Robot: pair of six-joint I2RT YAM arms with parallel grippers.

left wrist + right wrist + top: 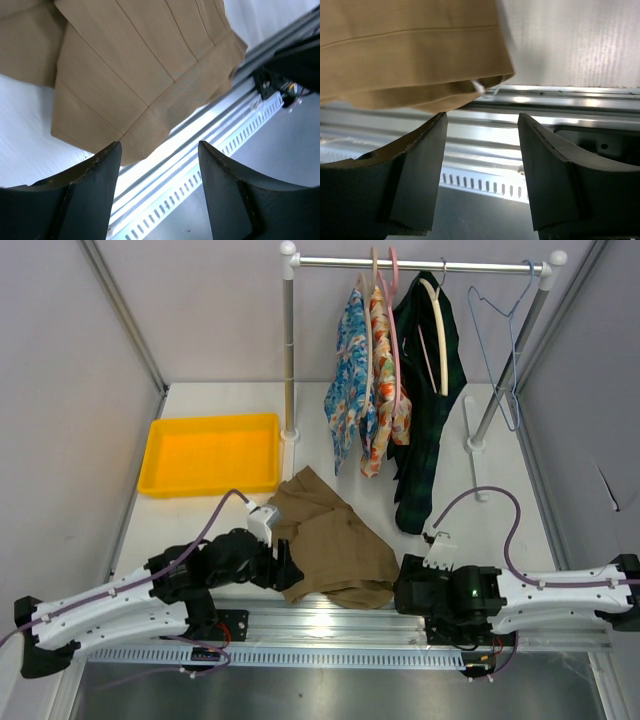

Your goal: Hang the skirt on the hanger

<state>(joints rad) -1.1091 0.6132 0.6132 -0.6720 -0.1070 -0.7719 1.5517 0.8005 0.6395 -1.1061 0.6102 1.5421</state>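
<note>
Tan skirt lay at the near table edge between left gripper and right gripper, both open and empty. A shallow hem pinch could slip before reaching the far-right hanger.

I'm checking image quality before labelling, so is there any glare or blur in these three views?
Top external view: evenly lit, sharp throughout. Left wrist view: glare whitens the metal rail below the skirt. Right wrist view: the rail gleams too; the near fingers look slightly soft.
</note>
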